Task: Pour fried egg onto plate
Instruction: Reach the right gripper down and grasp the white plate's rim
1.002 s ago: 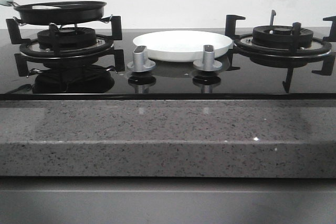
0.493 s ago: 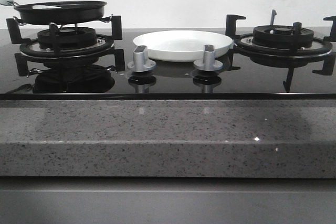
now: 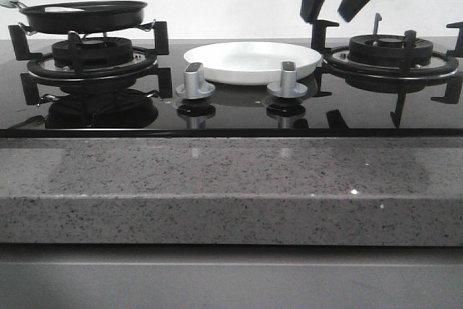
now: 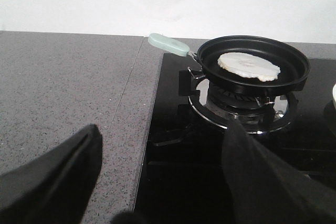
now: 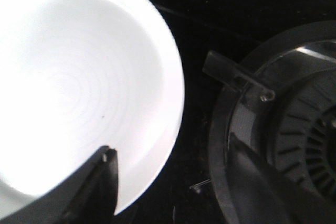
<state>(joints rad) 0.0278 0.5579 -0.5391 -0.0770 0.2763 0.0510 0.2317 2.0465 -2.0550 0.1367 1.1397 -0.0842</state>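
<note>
The fried egg point(image 4: 248, 65) lies flat in the black frying pan point(image 4: 254, 85) on the left burner; in the front view only a pale sliver of the egg point(image 3: 61, 9) shows over the pan point(image 3: 85, 17) rim. The white plate point(image 3: 252, 61) sits empty on the glass hob between the burners. My right gripper point(image 3: 329, 18) is open and hangs above the plate's right edge; in the right wrist view the right gripper point(image 5: 170, 148) straddles the rim of the plate point(image 5: 79, 87). My left gripper point(image 4: 164, 129) is open and empty, high over the hob's left edge, well short of the pan's pale green handle point(image 4: 168, 44).
The right burner point(image 3: 391, 52) with raised black pan supports stands close beside the right gripper and also shows in the right wrist view point(image 5: 294, 129). Two silver knobs point(image 3: 194, 81) point(image 3: 287, 79) stand in front of the plate. A speckled grey counter point(image 4: 63, 93) lies left of the hob.
My right gripper has come into view from the upper right and moved down and left, to above the plate's right edge. Pan, egg and plate have not moved.
</note>
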